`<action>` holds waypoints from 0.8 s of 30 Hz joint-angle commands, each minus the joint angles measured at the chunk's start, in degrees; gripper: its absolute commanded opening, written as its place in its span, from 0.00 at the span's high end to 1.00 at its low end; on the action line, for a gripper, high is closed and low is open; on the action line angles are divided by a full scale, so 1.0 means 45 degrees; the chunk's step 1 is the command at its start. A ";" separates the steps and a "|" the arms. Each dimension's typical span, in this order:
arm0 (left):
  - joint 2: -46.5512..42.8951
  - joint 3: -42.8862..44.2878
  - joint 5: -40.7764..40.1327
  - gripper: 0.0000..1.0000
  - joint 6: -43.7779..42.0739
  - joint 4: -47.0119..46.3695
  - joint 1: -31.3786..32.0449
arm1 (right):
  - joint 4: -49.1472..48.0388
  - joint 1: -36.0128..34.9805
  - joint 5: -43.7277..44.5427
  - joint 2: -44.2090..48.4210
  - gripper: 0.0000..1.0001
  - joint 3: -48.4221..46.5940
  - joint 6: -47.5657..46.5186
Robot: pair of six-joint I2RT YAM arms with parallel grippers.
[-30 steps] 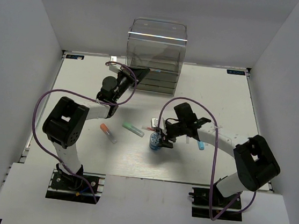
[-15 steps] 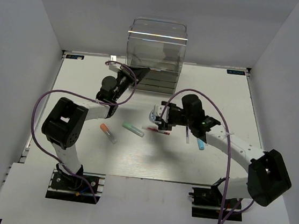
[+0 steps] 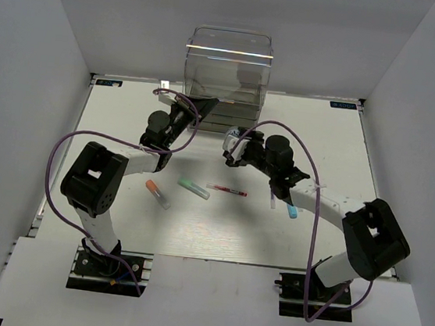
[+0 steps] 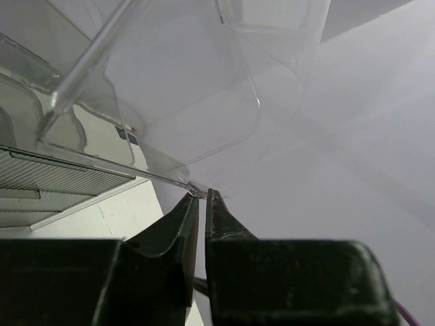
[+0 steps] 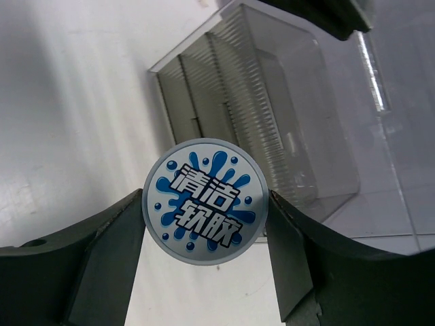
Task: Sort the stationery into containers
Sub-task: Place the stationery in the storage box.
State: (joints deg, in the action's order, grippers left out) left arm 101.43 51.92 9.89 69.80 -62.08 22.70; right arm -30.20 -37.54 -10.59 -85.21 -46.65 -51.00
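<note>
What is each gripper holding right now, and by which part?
Right gripper: the round blue-white tub of cleaning gel, clamped across its rim. Left gripper: pinching the thin rim of a clear box's raised lid near the middle.

two arms bolted at the near edge of the table (image 3: 194,231): left arm (image 3: 94,180) and right arm (image 3: 370,239), both of white rounded links with big black boxy joint housings. under each one, a black base on a silver slotted plate (image 3: 87,272). a thin purple cable (image 3: 48,179) in a wide loop along each arm, from the base toward the far side of the table. left gripper (image 4: 202,202) with two dark matte fingers, tapered to thin tips. right gripper (image 5: 204,204) with broad dark grey fingers (image 5: 102,272), one with a small round hole near its outer edge.
</note>
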 commanded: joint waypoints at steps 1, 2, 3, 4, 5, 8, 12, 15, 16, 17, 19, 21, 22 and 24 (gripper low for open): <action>-0.1114 0.0687 -0.0088 1.00 -0.0062 -0.0735 0.0034 | -0.3287 0.0041 0.0576 -0.0301 1.00 -0.0394 0.0064; -0.1114 0.0689 -0.0088 1.00 -0.0062 -0.0735 0.0034 | -0.3715 0.0061 0.0615 -0.0380 1.00 -0.0452 -0.0013; -0.1114 0.0689 -0.0088 1.00 -0.0062 -0.0735 0.0034 | -0.3913 0.0080 0.0615 -0.0458 1.00 -0.0453 -0.0052; -0.1114 0.0689 -0.0088 1.00 -0.0062 -0.0735 0.0034 | -0.4302 0.0080 0.0615 -0.0730 1.00 -0.0472 -0.0207; -0.1114 0.0689 -0.0088 1.00 -0.0062 -0.0735 0.0034 | -0.4654 0.0080 0.0615 -0.0810 1.00 -0.0472 -0.0286; -0.1114 0.0689 -0.0088 1.00 -0.0062 -0.0735 0.0034 | -0.5785 0.0061 0.0673 -0.1240 1.00 -0.0472 -0.0560; -0.1114 0.0806 -0.0088 1.00 -0.0062 -0.0735 0.0034 | -0.6646 0.0158 0.0946 -0.1922 1.00 -0.0745 -0.0658; -0.1114 0.0941 -0.0088 1.00 -0.0062 -0.0735 0.0034 | -0.7350 0.0236 0.1180 -0.2411 1.00 -0.1076 -0.0503; -0.1114 0.0942 -0.0088 1.00 -0.0062 -0.0735 0.0034 | -0.7391 0.0237 0.1201 -0.2509 1.00 -0.1136 -0.0483; -0.1114 0.0942 -0.0088 1.00 -0.0062 -0.0735 0.0034 | -0.7411 0.0295 0.1317 -0.2800 1.00 -0.1484 -0.0308; -0.1114 0.1060 -0.0088 1.00 0.0055 -0.0619 0.0034 | -0.7643 0.0373 0.1337 -0.2939 1.00 -0.1683 -0.0267; -0.1114 0.1177 -0.0088 1.00 0.0055 -0.0617 0.0034 | -0.7917 0.0354 0.1396 -0.3271 1.00 -0.1877 -0.0326; -0.1114 0.1177 -0.0088 1.00 0.0055 -0.0617 0.0034 | -0.8325 0.0412 0.1435 -0.3426 1.00 -0.1898 -0.0365; -0.1114 0.1293 -0.0088 1.00 0.0055 -0.0617 0.0034 | -0.8581 0.0432 0.1416 -0.3642 1.00 -0.2092 -0.0443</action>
State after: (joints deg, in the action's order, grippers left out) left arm 101.14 54.63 10.31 70.13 -62.13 22.90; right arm -57.21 -35.94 -5.34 -101.38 -52.31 -52.53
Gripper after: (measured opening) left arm 0.181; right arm 0.701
